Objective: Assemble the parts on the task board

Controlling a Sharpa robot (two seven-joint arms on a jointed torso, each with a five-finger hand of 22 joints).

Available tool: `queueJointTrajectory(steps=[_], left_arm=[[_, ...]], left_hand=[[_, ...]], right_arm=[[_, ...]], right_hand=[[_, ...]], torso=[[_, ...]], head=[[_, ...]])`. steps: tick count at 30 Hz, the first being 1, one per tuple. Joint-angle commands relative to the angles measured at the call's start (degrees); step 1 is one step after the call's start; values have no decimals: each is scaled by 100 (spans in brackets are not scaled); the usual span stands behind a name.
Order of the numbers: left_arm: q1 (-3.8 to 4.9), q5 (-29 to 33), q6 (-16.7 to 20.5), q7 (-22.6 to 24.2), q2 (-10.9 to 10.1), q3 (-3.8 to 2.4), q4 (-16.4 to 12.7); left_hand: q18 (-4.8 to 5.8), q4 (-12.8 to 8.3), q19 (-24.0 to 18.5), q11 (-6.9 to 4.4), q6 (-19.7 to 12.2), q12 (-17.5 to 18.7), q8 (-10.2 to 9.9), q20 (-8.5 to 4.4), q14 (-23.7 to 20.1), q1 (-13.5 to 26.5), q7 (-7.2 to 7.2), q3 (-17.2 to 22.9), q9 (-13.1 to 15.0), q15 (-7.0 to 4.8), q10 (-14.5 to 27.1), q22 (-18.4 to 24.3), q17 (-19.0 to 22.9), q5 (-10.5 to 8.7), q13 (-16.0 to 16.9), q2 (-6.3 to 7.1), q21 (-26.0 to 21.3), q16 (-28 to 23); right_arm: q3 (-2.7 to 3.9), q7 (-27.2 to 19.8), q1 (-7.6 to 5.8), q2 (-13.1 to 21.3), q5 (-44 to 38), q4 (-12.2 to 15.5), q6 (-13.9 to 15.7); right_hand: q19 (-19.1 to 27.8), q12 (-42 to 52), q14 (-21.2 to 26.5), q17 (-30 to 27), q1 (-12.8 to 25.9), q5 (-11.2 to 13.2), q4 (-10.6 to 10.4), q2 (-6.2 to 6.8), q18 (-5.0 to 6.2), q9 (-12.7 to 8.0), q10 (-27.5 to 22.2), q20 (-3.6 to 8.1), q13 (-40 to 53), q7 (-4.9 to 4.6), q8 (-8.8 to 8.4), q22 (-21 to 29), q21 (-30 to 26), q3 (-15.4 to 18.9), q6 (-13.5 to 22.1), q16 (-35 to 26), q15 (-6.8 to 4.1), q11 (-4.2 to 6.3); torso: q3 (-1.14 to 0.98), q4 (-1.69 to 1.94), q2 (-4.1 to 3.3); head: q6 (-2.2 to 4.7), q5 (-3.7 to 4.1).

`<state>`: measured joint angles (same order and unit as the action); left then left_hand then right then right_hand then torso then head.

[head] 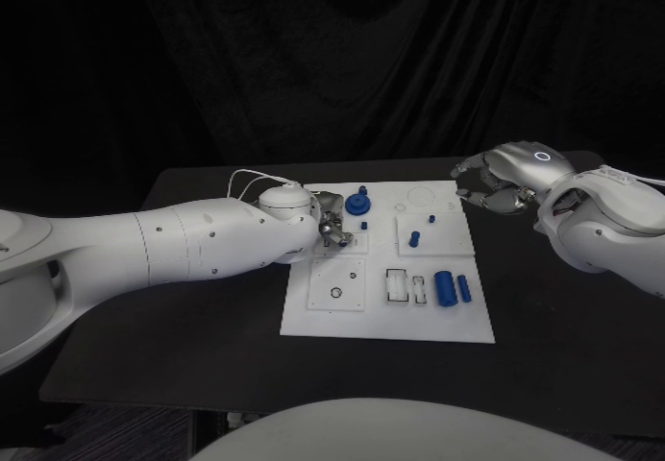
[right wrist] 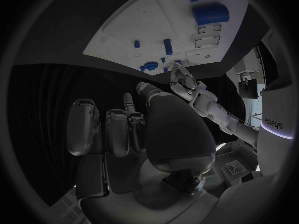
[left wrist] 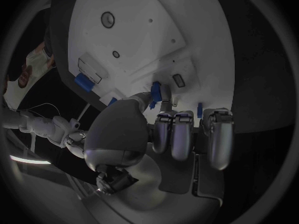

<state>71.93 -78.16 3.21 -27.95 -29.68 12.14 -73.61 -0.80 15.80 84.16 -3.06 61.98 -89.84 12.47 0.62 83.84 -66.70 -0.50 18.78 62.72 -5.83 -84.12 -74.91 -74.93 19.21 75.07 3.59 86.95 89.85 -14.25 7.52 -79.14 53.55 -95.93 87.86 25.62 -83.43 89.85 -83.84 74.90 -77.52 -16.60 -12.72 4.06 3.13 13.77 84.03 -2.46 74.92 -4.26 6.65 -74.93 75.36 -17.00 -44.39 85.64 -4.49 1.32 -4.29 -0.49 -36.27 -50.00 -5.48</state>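
On the black table (head: 208, 336), white task board (head: 388, 322) flat at centre, long side running away from the robot. Left hand (head: 330, 223) low over the board's left half, just beside a round blue knobbed part (head: 359, 203) standing near the far edge; fingers curled inward, grasp impossible to confirm. Right hand (head: 502, 182) raised off the board's far right corner, fingers curled in, nothing visible between them. Toward the near right of the board, a thick blue cylinder (head: 445, 288) lying next to a thinner blue pin (head: 464, 289), both alongside rectangular slots (head: 398, 284). Two small blue pegs (head: 417, 237) upright in the raised right-hand block.
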Motion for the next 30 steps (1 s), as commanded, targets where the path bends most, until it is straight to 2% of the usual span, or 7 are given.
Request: queueJointTrajectory(steps=[1, 2, 8, 11, 17, 30], left_arm=[[-26, -4, 45, 52, 16, 3, 15], [-28, -4, 55, 63, 16, 3, 19], [-38, -4, 54, 88, 18, 3, 23], [-45, -4, 49, 99, 18, 3, 23], [-52, -4, 50, 111, 16, 3, 23], [-57, -4, 114, 78, -43, 3, 17]], left_hand=[[-45, 22, 287, 5, 23, -16, -34, 11, 616, 89, -33, 5, 5, 6, -588, -1154, -1507, -177, 1493, -1, -28, 15], [-49, 65, 276, 21, 12, -16, -72, 21, 616, 227, -54, -39, -6, 19, -588, -1142, -1507, -421, 1493, -25, -43, 15], [-59, 84, 253, 119, -94, -16, -436, 93, 616, 917, -169, -435, -301, 99, -588, -1117, -1507, -989, 1493, -158, -84, 15], [-62, 92, 249, 133, -44, -16, -532, 113, 616, 1145, -180, -637, -407, 114, -588, -1115, -1507, -1044, 1493, -210, -95, 15], [-62, 100, 253, 135, 38, -16, -595, 120, 616, 1381, -178, -852, -482, 116, -588, -1123, -1507, -1175, 1493, -305, -97, 15], [-50, 104, 289, 72, 317, -16, -470, 84, 616, 1706, -100, -1110, -399, 70, -588, -1165, -1507, -1170, 1493, -546, -69, 15]], right_arm=[[4, 140, 15, 4, -14, 1, -43], [4, 144, 15, 6, -14, 2, -49], [4, 151, 16, 5, -14, 3, -63], [4, 152, 16, 4, -14, 3, -68], [4, 156, 16, 9, -14, 5, -78], [4, 169, 17, 39, -14, 21, -88]], right_hand=[[37, -23, -448, 1095, -41, 24, 2, 1, 27, -7, 547, 9, 1471, -4, -20, -1049, -30, -23, -53, -32, 42, -55], [37, -23, -448, 1095, -41, 24, 2, 1, 27, -7, 547, 9, 1471, -4, -20, -1049, -30, -23, -53, -32, 42, -55], [38, -25, -447, 1093, -46, 24, 8, -3, 27, -9, 545, 9, 1469, -4, -21, -1048, -34, -30, -57, -34, 42, -55], [38, -25, -447, 1093, -46, 24, 8, -3, 27, -9, 545, 9, 1469, -4, -21, -1048, -34, -30, -57, -34, 42, -55], [40, -24, -447, 1092, -51, 25, 14, -6, 28, -11, 546, 8, 1470, -4, -20, -1046, -39, -37, -64, -35, 43, -56], [40, -24, -447, 1092, -51, 25, 14, -6, 28, -11, 546, 8, 1470, -4, -20, -1046, -39, -37, -64, -35, 43, -56]], torso=[[-2, -1, 3], [-1, -2, 3], [0, -4, 1], [1, -7, 4], [-2, -3, 2], [1, 0, -1]], head=[[0, 0], [0, -1], [0, -11], [0, -13], [0, -15], [0, -6]])
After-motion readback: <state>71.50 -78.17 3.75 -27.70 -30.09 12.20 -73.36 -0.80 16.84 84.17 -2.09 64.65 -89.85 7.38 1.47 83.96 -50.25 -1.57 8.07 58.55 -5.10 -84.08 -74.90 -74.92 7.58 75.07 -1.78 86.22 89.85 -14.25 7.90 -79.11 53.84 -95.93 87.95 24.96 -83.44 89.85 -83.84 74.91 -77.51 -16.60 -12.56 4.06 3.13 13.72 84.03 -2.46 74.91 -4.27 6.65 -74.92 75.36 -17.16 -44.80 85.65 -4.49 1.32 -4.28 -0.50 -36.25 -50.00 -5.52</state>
